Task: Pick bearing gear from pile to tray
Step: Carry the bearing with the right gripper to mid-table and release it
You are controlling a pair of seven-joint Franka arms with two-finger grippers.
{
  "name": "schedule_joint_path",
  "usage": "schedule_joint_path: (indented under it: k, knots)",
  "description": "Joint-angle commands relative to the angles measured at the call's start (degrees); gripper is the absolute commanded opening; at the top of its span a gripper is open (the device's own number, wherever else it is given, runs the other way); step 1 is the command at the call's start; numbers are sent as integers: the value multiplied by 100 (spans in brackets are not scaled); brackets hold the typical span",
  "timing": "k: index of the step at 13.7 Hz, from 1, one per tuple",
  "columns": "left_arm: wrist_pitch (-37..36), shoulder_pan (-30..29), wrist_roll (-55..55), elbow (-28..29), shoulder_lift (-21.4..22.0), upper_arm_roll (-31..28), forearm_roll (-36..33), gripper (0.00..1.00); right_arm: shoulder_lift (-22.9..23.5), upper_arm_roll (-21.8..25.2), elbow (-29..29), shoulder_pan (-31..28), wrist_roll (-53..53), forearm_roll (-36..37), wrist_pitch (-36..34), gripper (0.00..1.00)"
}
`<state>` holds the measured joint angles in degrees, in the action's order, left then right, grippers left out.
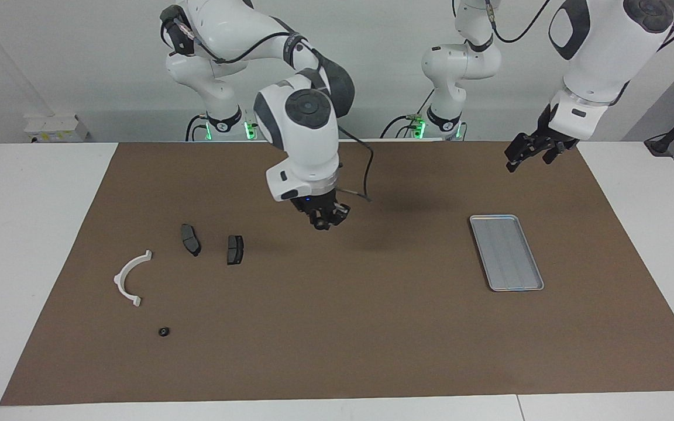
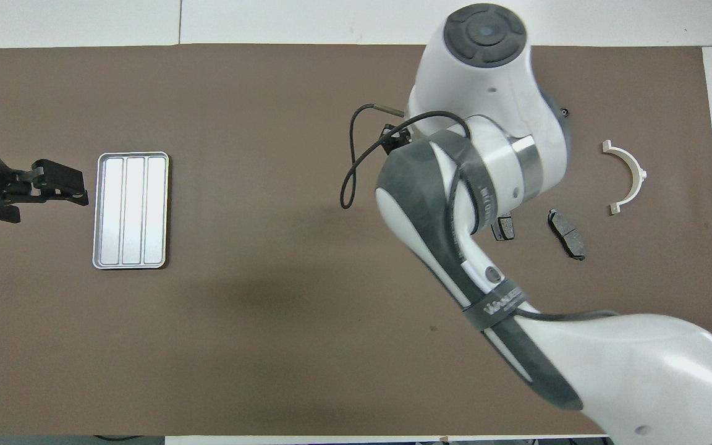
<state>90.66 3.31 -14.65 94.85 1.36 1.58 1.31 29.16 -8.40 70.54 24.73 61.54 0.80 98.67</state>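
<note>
Hovering right jaws, state unclear | round piece [image 1: 164, 331] well apart | left jaws spread

Two robot arms were at the table, each with one gripper: the left gripper [image 1: 525, 153] and the right gripper [image 1: 325, 219]. One brown mat [image 1: 337, 327] covered the tabletop. On it, one silver tray [image 1: 506, 252] sat alone toward the left arm's end. Over toward the right arm's end, the loose parts counted up like this: two dark grey brake pads, one [image 1: 190, 240] and another [image 1: 235, 249] beside it; one white curved half-ring bracket [image 1: 130, 277]; and one small black round piece [image 1: 164, 331] on its own. That made four loose parts showing in all. One grey cable looped off the right wrist.
</note>
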Motion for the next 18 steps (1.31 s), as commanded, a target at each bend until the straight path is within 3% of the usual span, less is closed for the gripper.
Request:
schedule_joint_path:
  k: [1, 9, 18]
  knots:
    - [-4, 29, 6, 131, 137, -35, 80, 100, 204, -65, -163, 373, 682, -36, 240, 0]
    - [-4, 29, 6, 131, 137, -35, 80, 100, 1030, -65, -41, 989, 1510, -19, 1154, 0]
    - [-4, 29, 6, 131, 137, -35, 80, 100, 1074, -56, 1118, 1025, 1563, 43, 2445, 0]
